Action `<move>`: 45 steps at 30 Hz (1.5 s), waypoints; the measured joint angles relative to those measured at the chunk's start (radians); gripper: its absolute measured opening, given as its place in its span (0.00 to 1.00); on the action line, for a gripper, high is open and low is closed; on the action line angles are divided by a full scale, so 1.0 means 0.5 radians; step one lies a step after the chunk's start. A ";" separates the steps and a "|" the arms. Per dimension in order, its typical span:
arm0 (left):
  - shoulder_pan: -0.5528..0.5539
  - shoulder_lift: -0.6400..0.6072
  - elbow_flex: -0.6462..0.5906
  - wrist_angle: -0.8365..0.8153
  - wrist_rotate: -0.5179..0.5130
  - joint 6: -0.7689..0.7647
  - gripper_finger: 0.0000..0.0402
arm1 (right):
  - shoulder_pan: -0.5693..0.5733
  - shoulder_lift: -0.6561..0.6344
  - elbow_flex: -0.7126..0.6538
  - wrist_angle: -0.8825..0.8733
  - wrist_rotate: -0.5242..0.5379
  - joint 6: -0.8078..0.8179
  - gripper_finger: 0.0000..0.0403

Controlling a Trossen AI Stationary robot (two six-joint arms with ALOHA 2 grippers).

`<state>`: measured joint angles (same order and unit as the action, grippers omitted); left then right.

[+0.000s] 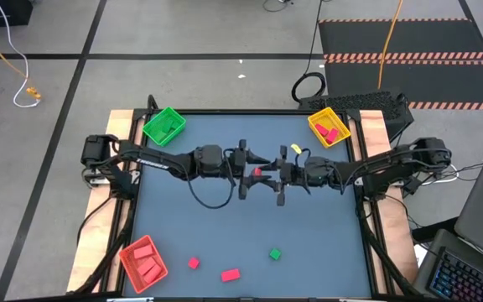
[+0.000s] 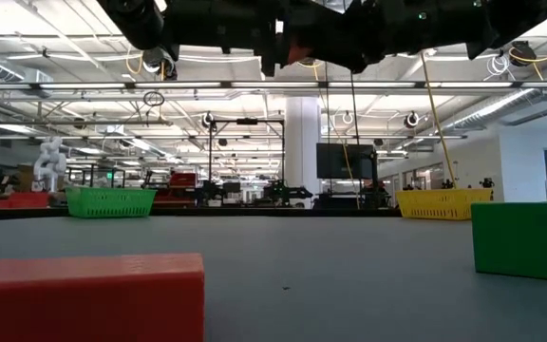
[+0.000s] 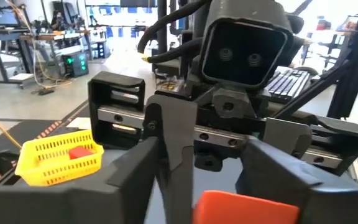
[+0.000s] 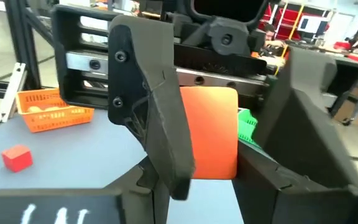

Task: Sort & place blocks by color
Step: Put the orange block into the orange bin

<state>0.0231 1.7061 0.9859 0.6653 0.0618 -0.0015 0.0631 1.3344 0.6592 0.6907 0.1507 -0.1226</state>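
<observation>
The orange-red block (image 1: 257, 173) is a small solid piece with flat faces, salmon-orange up close in the right wrist view (image 4: 210, 130). It's up in the air over the middle of the table, right where the 2 grippers meet.

The right gripper (image 1: 275, 178) looks to be the one pinching it, with its fingers closed in on the near end of the block. The left gripper (image 1: 243, 170) has its fingers spread on either side of the same block. From the right wrist view, 1 of its fingers (image 4: 157, 118) is against the block's side, and there's a visible gap on the other side. Both grippers point at each other nose to nose, and both arms reach in level from their own sides of the table, well above the surface.

On the table, at the near edge, there are 2 loose red blocks (image 1: 194, 262) (image 1: 230, 274) and 1 green block (image 1: 275, 253). The red tray (image 1: 129, 252) sits in the near left corner with red pieces in it. The green tray (image 1: 174, 117) is in the far left corner with green ones inside. The yellow tray (image 1: 315, 122) in the far right corner holds a couple of reddish pieces.
</observation>
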 joint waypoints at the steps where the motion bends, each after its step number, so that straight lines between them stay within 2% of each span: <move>1: 0.000 0.000 -0.001 0.000 0.001 -0.001 0.64 | 0.000 0.000 0.000 0.001 0.004 -0.003 0.31; 5: 0.001 0.000 -0.001 0.004 -0.005 -0.010 0.73 | 0.022 0.000 0.000 0.011 0.021 -0.046 0.31; 10: -0.010 -0.056 -0.005 -0.008 0.012 -0.014 0.76 | 0.037 -0.020 0.005 0.038 0.041 -0.065 0.31; 25: -0.065 -0.130 -0.007 -0.046 0.019 0.029 0.53 | 0.062 -0.125 -0.022 0.045 0.062 -0.072 0.31; 45: -0.077 -0.130 -0.010 0.034 0.009 0.052 0.53 | 0.061 -0.135 -0.022 0.055 0.076 -0.095 0.31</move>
<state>-0.0154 1.6413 0.9810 0.6823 0.0662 0.0246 0.0938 1.2667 0.6479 0.7184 0.1886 -0.1699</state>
